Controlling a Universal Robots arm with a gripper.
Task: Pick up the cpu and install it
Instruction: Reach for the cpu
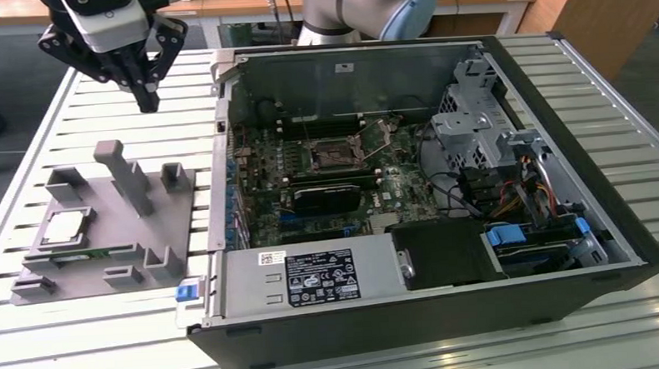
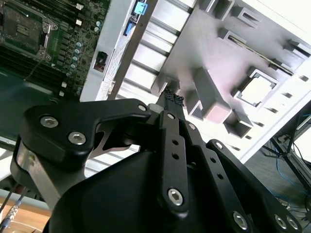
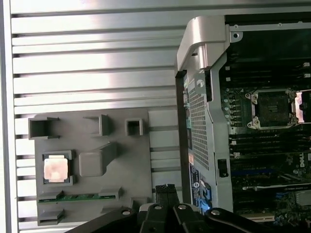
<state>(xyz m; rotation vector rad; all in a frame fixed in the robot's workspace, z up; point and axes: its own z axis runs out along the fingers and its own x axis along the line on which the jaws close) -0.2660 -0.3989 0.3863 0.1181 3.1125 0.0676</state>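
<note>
Above the slatted surface [image 1: 82, 120] beside the case [image 1: 425, 322], I hold the fingers [image 1: 145, 92] closed and empty, the cpu [image 1: 64, 227] lying in its grey holder [image 1: 98, 238]; picking it, I judge, needs them opened and centred over it.

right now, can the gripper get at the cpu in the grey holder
Probably yes: the cpu lies uncovered in the grey holder, and the gripper hangs above the table nearby.

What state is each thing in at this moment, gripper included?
cpu: lying in its recess on the grey holder, not grasped.
gripper: shut, holding nothing, raised clear of the holder.
computer case: on its side, side panel off.
socket: empty, no chip installed.
memory stick: seated in the holder's slot.
</note>
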